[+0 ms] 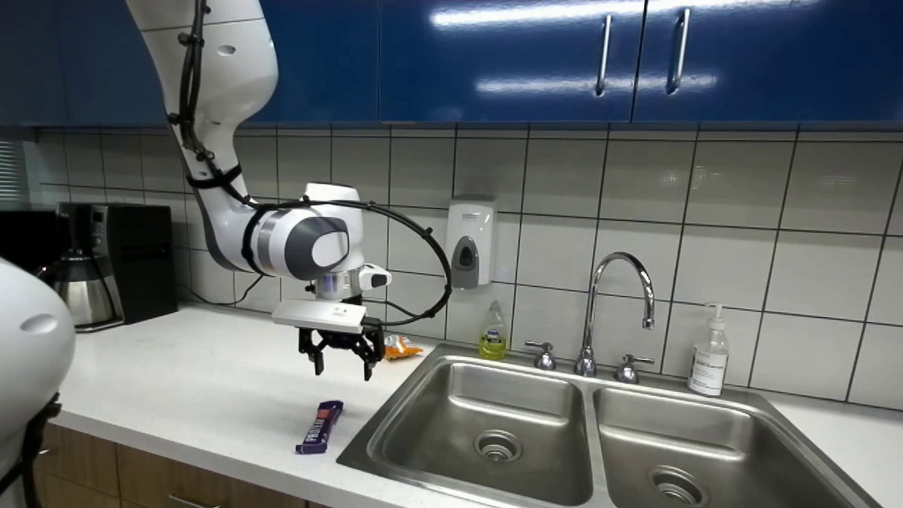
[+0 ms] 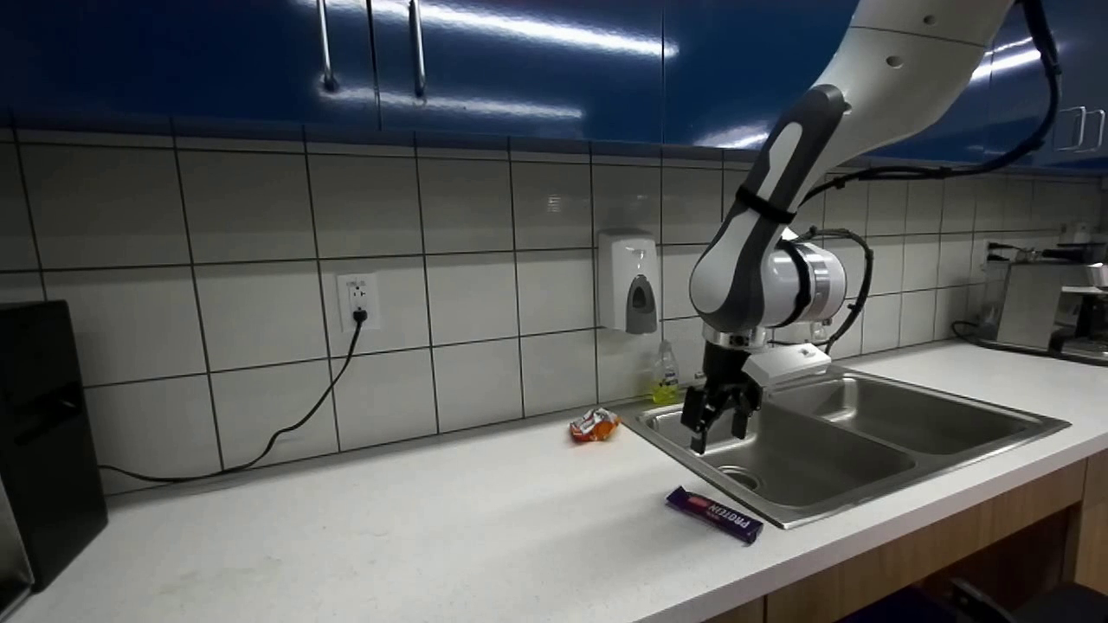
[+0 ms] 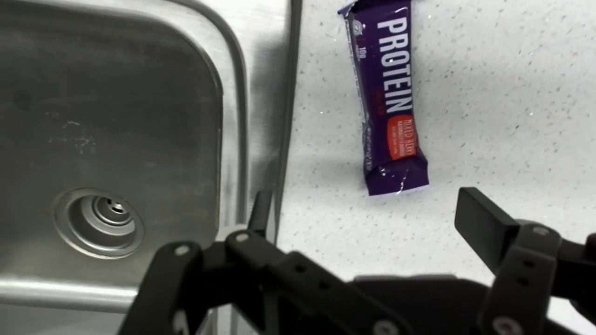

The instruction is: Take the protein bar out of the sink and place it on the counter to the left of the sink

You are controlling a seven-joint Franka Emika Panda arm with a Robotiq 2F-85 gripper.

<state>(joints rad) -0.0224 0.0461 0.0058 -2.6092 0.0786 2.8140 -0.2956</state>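
The purple protein bar with a red patch lies flat on the off-white counter, just left of the sink's rim. The bar shows in both exterior views (image 1: pixel 320 427) (image 2: pixel 715 514) and in the wrist view (image 3: pixel 386 88). The counter (image 1: pixel 211 381) is smooth and speckled. The steel double-basin sink (image 1: pixel 515 391) shows its drains, with nothing lying in the basins. My gripper (image 1: pixel 343 370) is open and empty, above the counter near the sink's edge and apart from the bar. In the wrist view, the bar's near end lies just beyond the space between my fingertips (image 3: pixel 368 211).
An orange scrap (image 1: pixel 401 347) lies by the wall behind my gripper. A yellow dish soap bottle (image 1: pixel 494 335), the chrome faucet (image 1: pixel 590 317) and a pump bottle (image 1: pixel 708 360) stand along the sink's back. A coffee maker (image 1: pixel 81 282) stands at the counter's far left.
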